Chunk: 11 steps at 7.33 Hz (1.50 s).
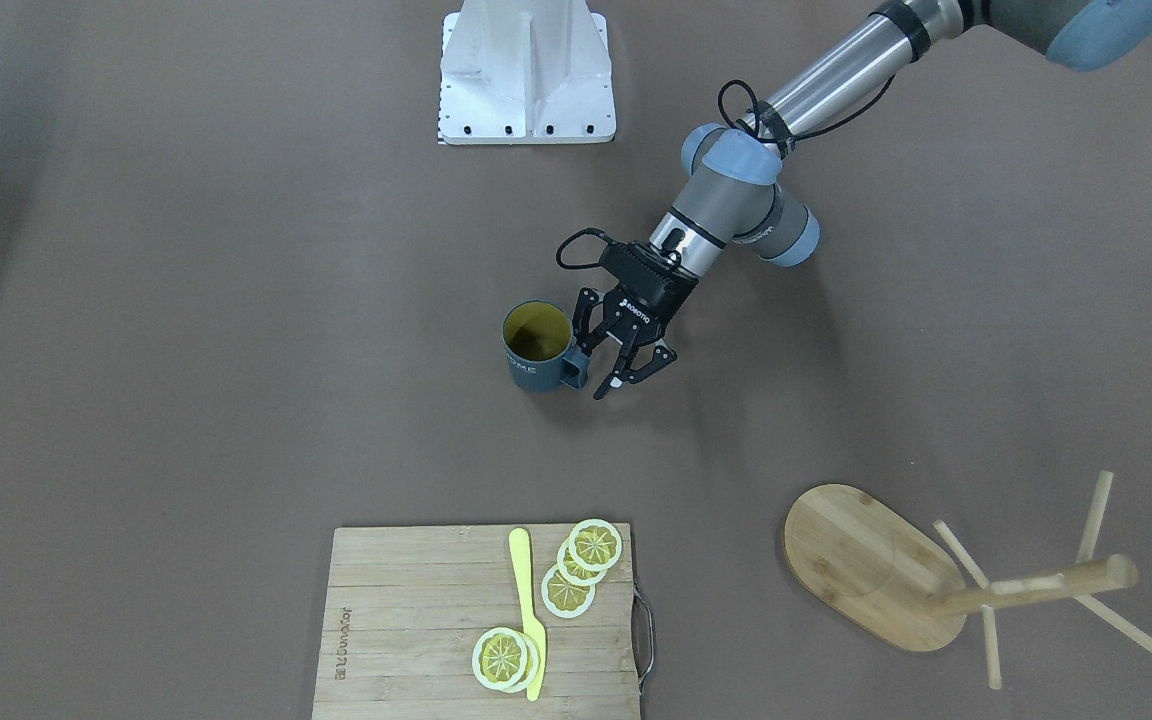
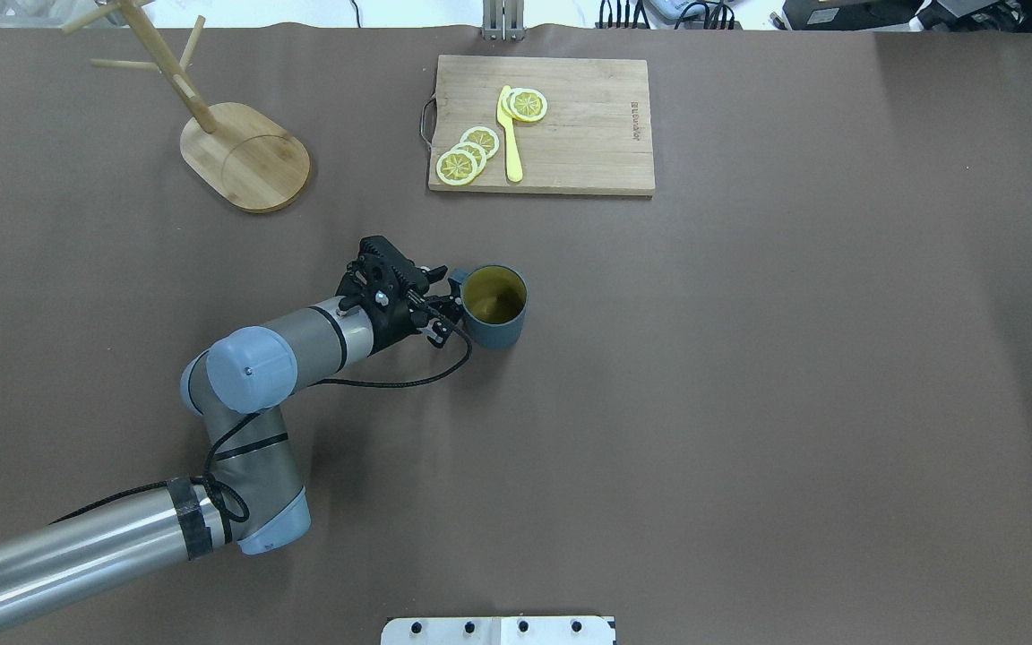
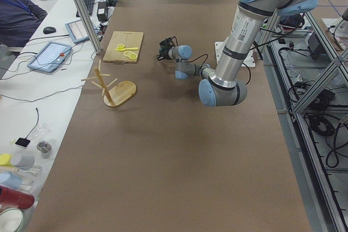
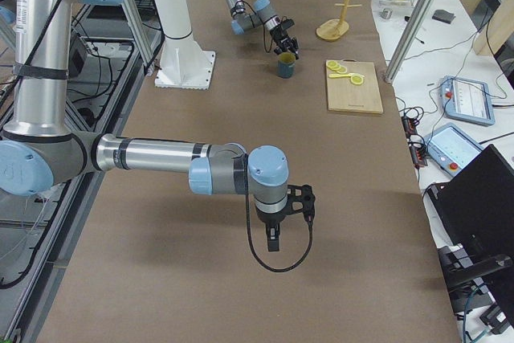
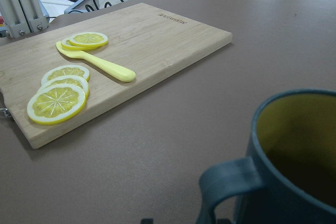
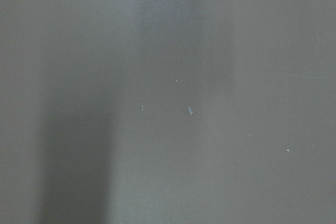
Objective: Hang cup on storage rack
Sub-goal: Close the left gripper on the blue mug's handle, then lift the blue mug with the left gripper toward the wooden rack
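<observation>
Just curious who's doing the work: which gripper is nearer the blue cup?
Left. The left gripper is at the handle of the cup; the right gripper hangs far off.

The brown table (image 2: 749, 403) carries 1 upright cup (image 2: 494, 309) mid-table; a rack (image 2: 252, 166) and a board (image 2: 588, 134) sit near its far edge, well apart.

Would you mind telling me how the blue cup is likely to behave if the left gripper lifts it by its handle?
The cup looks rigid and empty, so probably light. Held by its small handle, it may swing or tilt. Its smooth surface could slip in the left gripper.
</observation>
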Each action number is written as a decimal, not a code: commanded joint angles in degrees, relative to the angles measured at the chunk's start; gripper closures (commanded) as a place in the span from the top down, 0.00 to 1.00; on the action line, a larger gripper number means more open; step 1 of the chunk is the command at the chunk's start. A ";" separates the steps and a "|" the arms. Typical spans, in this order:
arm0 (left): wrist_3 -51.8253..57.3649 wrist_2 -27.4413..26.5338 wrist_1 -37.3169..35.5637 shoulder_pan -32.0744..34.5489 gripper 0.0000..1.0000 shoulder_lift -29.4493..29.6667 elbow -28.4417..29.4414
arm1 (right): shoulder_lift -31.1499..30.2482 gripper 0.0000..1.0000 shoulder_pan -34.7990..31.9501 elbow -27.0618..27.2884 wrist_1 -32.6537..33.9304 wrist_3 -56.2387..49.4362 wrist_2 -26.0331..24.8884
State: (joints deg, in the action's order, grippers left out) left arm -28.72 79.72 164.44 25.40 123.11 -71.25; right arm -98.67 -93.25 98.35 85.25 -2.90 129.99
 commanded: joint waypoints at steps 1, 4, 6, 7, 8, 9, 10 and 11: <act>-0.02 0.00 0.00 0.00 0.38 0.20 0.33 | 0.05 1.00 0.00 -0.09 0.00 0.00 0.00; -0.02 0.00 0.00 0.00 0.23 0.38 0.33 | 0.05 1.00 0.00 -0.09 0.00 0.09 -0.09; -0.11 0.09 0.09 0.00 0.05 0.47 0.15 | 0.05 1.00 0.00 0.00 0.00 0.09 0.00; -0.63 0.70 0.26 0.26 0.00 0.73 -0.37 | 0.05 1.00 0.00 -0.09 0.00 0.09 -0.09; -2.12 1.66 0.44 1.05 0.00 1.77 -0.72 | 0.05 1.00 0.00 -0.09 0.00 0.09 0.00; -7.53 1.67 0.44 1.06 0.00 1.96 -1.34 | 0.05 1.00 0.00 -0.09 0.00 0.09 -0.09; -16.19 1.67 0.44 1.06 0.00 2.13 -2.30 | 0.05 1.00 0.00 -0.09 0.00 0.09 -0.09; -24.20 1.76 0.44 0.97 0.00 2.14 -3.61 | 0.05 1.00 0.00 -0.09 0.00 0.09 -0.09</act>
State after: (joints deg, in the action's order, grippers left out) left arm -43.02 81.36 164.87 26.39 125.11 -73.43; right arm -98.61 -93.25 98.26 85.25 -2.81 129.91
